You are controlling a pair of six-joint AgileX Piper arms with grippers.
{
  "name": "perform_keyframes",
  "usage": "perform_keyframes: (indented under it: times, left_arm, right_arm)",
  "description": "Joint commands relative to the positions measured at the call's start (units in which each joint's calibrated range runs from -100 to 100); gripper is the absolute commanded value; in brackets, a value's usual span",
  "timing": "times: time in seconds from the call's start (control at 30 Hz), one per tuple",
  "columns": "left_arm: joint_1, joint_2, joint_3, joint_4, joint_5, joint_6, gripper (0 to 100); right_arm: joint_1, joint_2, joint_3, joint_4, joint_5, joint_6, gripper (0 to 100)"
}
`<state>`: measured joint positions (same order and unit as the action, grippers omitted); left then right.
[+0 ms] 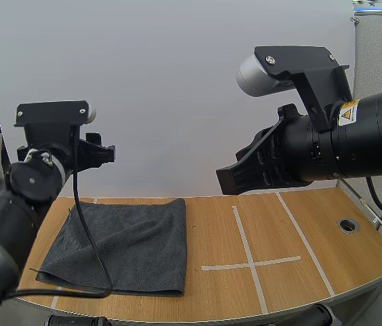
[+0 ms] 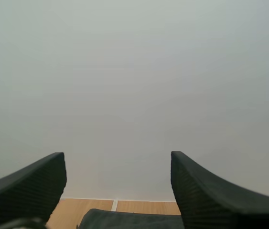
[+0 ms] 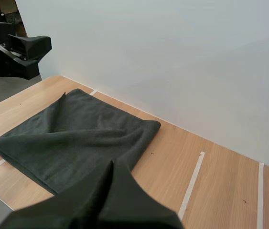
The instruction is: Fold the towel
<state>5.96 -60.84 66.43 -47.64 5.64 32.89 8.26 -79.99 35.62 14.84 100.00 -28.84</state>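
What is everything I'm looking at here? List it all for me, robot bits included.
towel: one, dark grey, lying on the table's left part
table: one, light wood
tape lines: several, white, stuck on the table, mostly right of the towel
hole: one, round, grey-rimmed, near the table's right edge
board: one, white, standing behind the table
left gripper: one, black, open, empty, raised above the towel
right gripper: one, black, shut, empty, raised above the table
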Motion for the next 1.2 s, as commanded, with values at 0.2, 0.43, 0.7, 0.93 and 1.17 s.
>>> perform_keyframes:
  times: [0.2,0.43,0.7,0.93,1.17]
  left_arm:
    - [0.35,-1.36,1.43,1.64,2.32,-3.0,100]
    - [0.35,-1.36,1.43,1.64,2.32,-3.0,100]
    - [0.43,-1.36,1.43,5.69,2.2,-3.0,100]
    - [0.43,-1.36,1.43,5.9,1.49,-5.93,100]
    - [1.95,-1.36,1.43,9.41,3.32,-7.06,100]
  right_arm:
    - [-0.21,-0.14,0.23,-0.16,0.0,0.19,0]
    - [-0.21,-0.14,0.23,-0.16,0.0,0.19,0]
    - [-0.21,-0.14,0.23,-0.16,0.0,0.19,0]
    - [-0.21,-0.14,0.23,-0.16,0.0,0.19,0]
    - [-0.21,-0.14,0.23,2.54,-9.61,0.19,0]
